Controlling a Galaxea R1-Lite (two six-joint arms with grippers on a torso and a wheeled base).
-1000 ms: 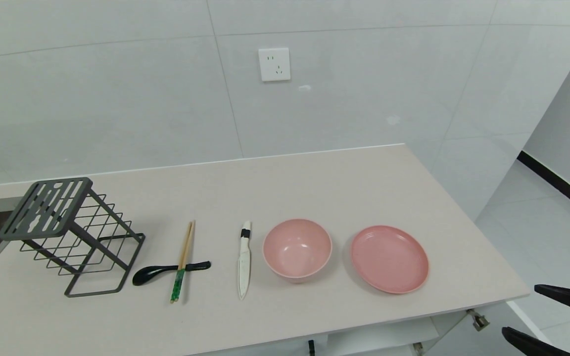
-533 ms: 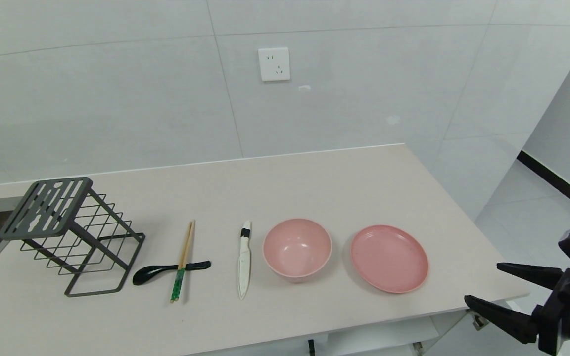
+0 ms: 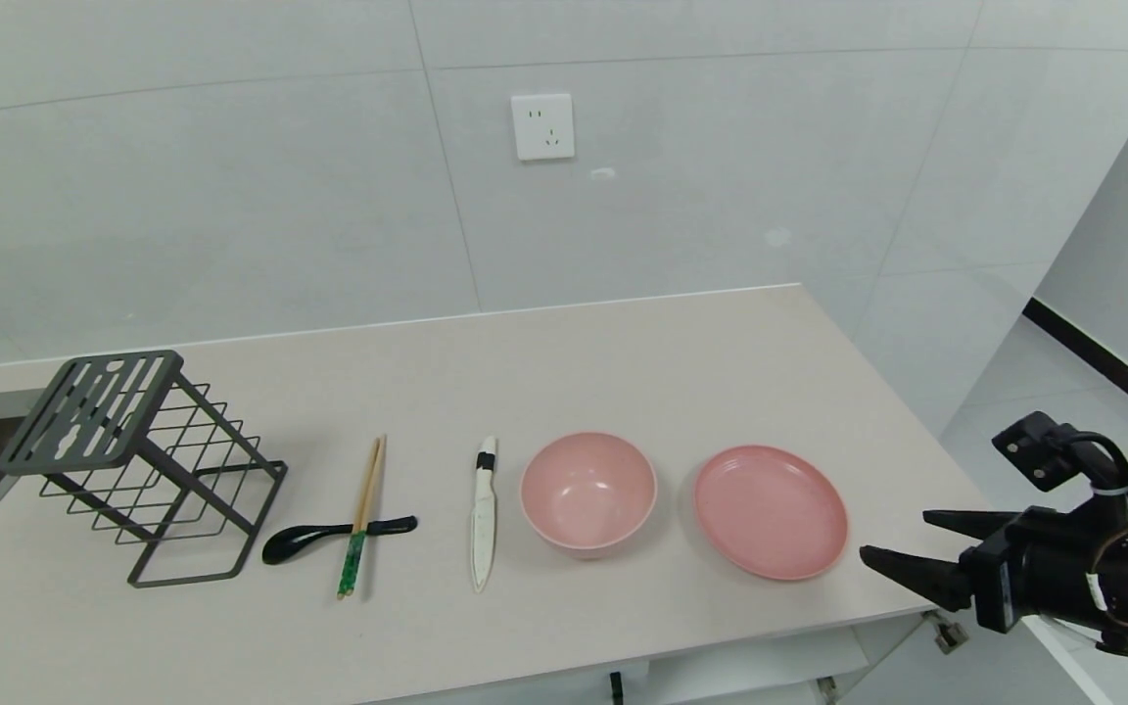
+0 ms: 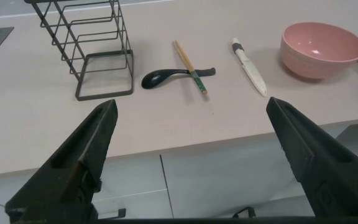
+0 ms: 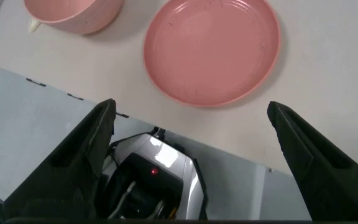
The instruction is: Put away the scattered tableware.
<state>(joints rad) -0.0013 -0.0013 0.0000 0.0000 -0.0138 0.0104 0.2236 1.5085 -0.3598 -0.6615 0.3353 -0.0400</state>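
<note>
Pink plate on counter, bowl at its 9 o'clock; right claw hovers at plate's 4 o'clock, prongs spread, empty. Left claw likewise released, facing the counter front

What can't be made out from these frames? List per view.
Head view: the right gripper sits beside the plate; its height over the table cannot be judged.
Right wrist view: the bowl is cut off by the frame edge; only the tip of the knife peeks past it.
Left wrist view: the upper part of the rack and most of the plate are cut off by frame edges.
</note>
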